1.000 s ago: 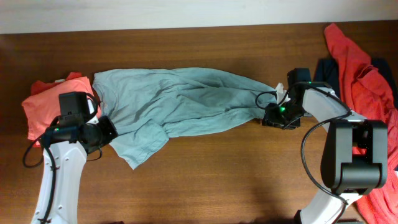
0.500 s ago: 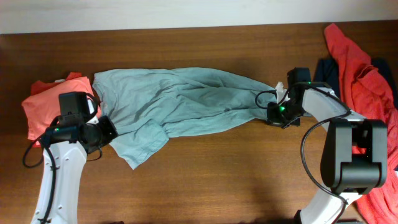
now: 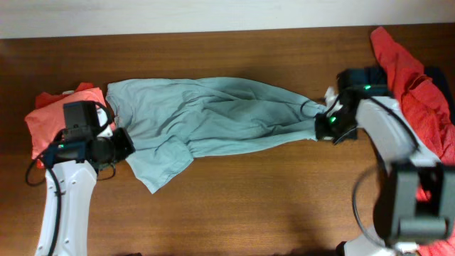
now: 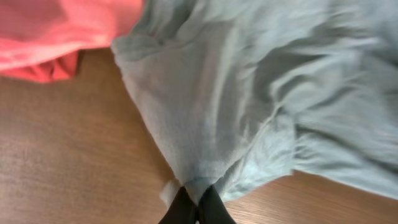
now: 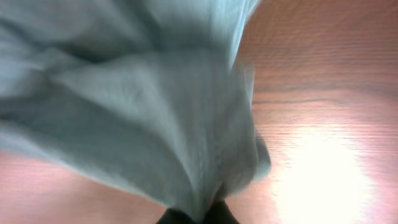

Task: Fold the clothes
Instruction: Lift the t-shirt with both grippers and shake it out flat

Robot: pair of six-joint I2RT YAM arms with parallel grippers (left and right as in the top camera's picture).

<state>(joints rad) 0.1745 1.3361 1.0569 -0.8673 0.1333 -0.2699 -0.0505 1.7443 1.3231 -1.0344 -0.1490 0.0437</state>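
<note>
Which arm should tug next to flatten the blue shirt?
Right, probably. The right fingers pinch the T-shirt at its bunched narrow end, which needs drawing out. The left fingers just anchor the wider, flatter end beside the coral-red garment.

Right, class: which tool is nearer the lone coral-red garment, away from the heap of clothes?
Left. The left tool pinches the grey-blue T-shirt at its edge, right beside that coral-red garment; the right tool holds the shirt's opposite end, far from it.
</note>
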